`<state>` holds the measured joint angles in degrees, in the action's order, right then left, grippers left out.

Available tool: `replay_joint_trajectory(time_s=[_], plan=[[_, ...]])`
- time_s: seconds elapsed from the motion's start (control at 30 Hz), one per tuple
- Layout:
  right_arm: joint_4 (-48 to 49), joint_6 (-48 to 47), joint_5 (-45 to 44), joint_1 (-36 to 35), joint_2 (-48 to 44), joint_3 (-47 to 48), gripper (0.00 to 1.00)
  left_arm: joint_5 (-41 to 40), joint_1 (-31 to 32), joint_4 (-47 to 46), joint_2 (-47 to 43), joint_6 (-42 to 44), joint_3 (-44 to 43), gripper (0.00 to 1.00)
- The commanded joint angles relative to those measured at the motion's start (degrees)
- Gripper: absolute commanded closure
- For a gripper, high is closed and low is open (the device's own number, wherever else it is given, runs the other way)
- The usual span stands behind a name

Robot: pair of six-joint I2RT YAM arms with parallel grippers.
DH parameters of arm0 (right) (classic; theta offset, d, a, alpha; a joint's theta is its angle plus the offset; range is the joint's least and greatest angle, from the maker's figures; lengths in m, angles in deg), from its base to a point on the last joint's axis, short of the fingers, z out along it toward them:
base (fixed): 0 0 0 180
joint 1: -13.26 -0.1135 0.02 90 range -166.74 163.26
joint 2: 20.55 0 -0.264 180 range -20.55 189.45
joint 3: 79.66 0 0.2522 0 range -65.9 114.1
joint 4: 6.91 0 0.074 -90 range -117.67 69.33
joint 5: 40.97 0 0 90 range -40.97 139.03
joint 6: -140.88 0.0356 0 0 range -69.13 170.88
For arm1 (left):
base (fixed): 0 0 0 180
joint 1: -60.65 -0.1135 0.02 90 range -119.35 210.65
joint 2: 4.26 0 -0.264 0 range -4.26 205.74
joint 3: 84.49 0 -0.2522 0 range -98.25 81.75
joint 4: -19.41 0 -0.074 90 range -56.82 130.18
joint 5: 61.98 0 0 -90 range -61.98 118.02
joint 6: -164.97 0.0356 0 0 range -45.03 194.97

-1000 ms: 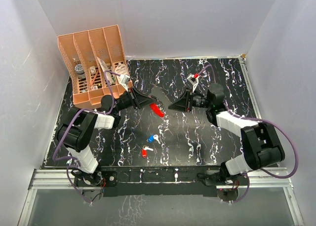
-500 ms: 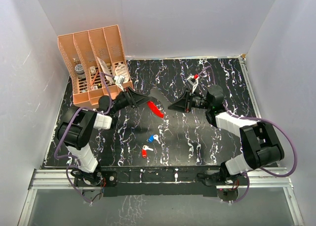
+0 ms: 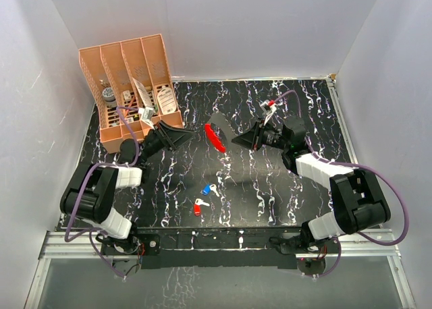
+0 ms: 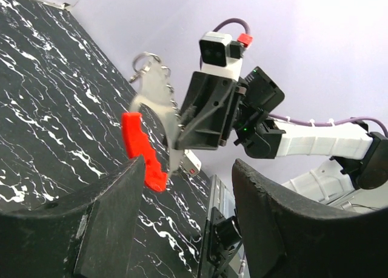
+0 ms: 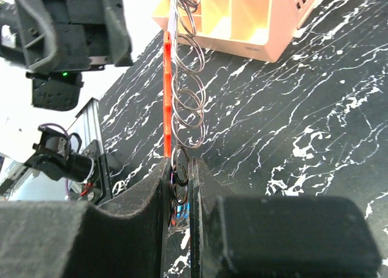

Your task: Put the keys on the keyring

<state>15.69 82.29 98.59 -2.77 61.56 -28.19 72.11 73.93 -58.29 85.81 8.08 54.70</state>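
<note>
My right gripper [image 3: 236, 140] [image 5: 180, 166] is shut on the keyring [image 3: 214, 137], holding it above the table's middle. The keyring's red strip [image 5: 167, 96] and a chain of wire rings [image 5: 187, 102] rise straight from between the jaws. In the left wrist view the keyring [image 4: 145, 150] hangs in front of the right gripper [image 4: 203, 117], showing its red strip and grey band. My left gripper [image 3: 187, 135] [image 4: 188, 169] is open, apart from the keyring in front of it, nothing between its fingers. The keys lie on the table nearer the arms: a blue-headed one [image 3: 206, 189] and a red-headed one [image 3: 198, 206].
A peach desk organizer [image 3: 128, 86] [image 5: 242, 17] with several slots stands at the back left, close behind the left arm. The black marbled table [image 3: 283, 194] is walled in white on three sides, with a metal rail [image 3: 223, 245] along its near edge.
The left gripper has opened, let go of the keyring and drawn back to the left. The right gripper has carried the keyring slightly toward the back.
</note>
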Motion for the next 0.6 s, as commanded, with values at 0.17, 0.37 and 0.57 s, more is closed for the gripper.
replay_joint_trajectory(time_s=[0.17,0.37,0.57], plan=[[1.2,-2.2,-9.0,0.3,-2.2,2.0,1.0,-2.3,1.4,21.1,-17.2,13.3,5.6,0.42],[1.0,-2.1,-13.8,0.2,-1.8,2.3,1.0,-14.3,10.7,54.4,-27.8,28.9,2.3,0.42],[1.2,-1.5,-15.7,0.2,-1.5,2.9,1.0,-20.1,15.9,60.4,-28.3,30.0,5.2,0.47]])
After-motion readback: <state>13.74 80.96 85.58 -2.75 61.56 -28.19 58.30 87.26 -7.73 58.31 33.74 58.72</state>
